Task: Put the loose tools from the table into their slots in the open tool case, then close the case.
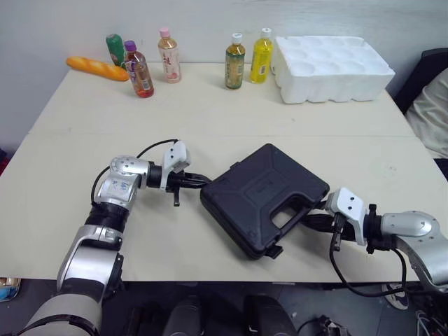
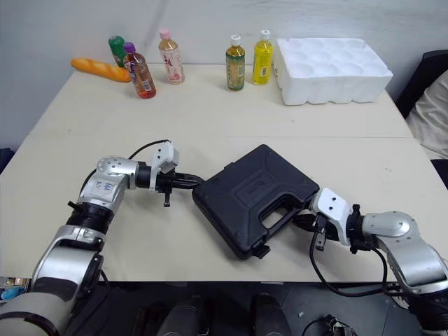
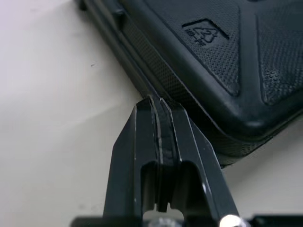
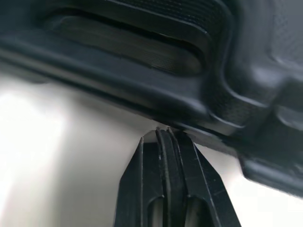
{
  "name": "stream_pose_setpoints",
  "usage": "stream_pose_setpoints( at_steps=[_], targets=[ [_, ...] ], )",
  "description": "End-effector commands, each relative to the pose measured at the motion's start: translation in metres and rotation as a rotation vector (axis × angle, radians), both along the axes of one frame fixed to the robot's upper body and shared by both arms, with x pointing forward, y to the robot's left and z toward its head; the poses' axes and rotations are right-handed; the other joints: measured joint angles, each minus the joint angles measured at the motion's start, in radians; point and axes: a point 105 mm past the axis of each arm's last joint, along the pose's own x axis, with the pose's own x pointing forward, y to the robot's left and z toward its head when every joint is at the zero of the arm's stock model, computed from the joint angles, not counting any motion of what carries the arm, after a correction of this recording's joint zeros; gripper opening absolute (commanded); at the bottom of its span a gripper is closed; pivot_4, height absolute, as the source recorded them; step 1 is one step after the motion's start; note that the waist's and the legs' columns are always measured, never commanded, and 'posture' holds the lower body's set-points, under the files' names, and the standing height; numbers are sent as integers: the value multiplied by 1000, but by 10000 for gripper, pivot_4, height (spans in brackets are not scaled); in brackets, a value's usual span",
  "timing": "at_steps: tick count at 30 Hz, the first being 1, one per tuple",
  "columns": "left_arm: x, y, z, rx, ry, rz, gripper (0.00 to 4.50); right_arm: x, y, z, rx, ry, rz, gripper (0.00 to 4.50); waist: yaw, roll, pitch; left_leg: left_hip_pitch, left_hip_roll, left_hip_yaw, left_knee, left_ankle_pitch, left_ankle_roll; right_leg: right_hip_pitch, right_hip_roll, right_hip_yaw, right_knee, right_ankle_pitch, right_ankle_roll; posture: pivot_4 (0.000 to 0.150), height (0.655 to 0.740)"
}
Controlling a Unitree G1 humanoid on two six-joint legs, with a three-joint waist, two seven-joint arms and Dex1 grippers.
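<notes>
The black tool case (image 1: pixel 264 196) lies closed and tilted on the table, turned at an angle, its carry handle (image 1: pixel 294 218) toward the front right. My left gripper (image 1: pixel 201 182) is shut with nothing in it, its tips touching the case's left edge (image 3: pixel 142 90). My right gripper (image 1: pixel 316 213) is also shut and empty, its tips against the case's side near the handle (image 4: pixel 142 47). No loose tools lie on the table.
At the back of the cream table (image 1: pixel 84 210) stand several drink bottles (image 1: pixel 138 70), a bread loaf (image 1: pixel 96 68) and a white foam tray (image 1: pixel 329 68). A dark chair (image 1: pixel 430 84) sits off the right side.
</notes>
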Motion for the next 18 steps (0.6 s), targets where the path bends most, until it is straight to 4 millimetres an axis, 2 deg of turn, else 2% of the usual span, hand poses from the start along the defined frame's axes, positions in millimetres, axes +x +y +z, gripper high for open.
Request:
stream_pose_setpoints(
  at_steps=[1,6,8,9,11,13,16,18],
  targets=[
    [-8,-12,17,-33,-50,-28,0,6,-9,22,-16,-81,-36,640,0,0,0,0,0,0,0,0,0,0,0,0,0,0,0,1500,7400],
    [-11,-11,21,-22,-64,-10,0,-2,-21,24,-43,-63,-54,640,1,0,0,0,0,0,0,0,0,0,1,0,0,0,0,1500,7400],
    [-9,-12,36,-57,-75,-9,0,-5,-31,28,-48,-65,-90,640,1,0,0,0,0,0,0,0,0,0,1,0,0,0,0,1500,7400],
    [-9,-18,52,-103,-73,-30,0,-4,-37,32,-43,-73,-122,640,3,0,0,0,0,0,0,0,0,0,1,0,0,0,0,1500,7400],
    [-12,-32,73,-155,-79,-86,0,-3,-45,38,-25,-86,-171,640,7,0,0,-1,0,0,0,0,0,0,1,-1,0,0,0,1500,7400],
    [-12,-53,84,-172,-92,-136,0,0,-48,40,-6,-93,-210,640,14,0,0,-1,0,0,1,0,1,0,0,-1,0,0,0,1500,7400],
    [-10,-89,89,-168,-99,-192,0,4,-49,39,9,-98,-250,640,23,0,0,0,-1,0,1,0,1,1,0,0,-1,0,0,1500,7400],
    [-5,-117,85,-141,-105,-208,0,6,-48,37,20,-101,-267,640,26,0,0,0,-1,0,1,0,1,1,1,0,-2,0,0,1500,7400]
  ],
)
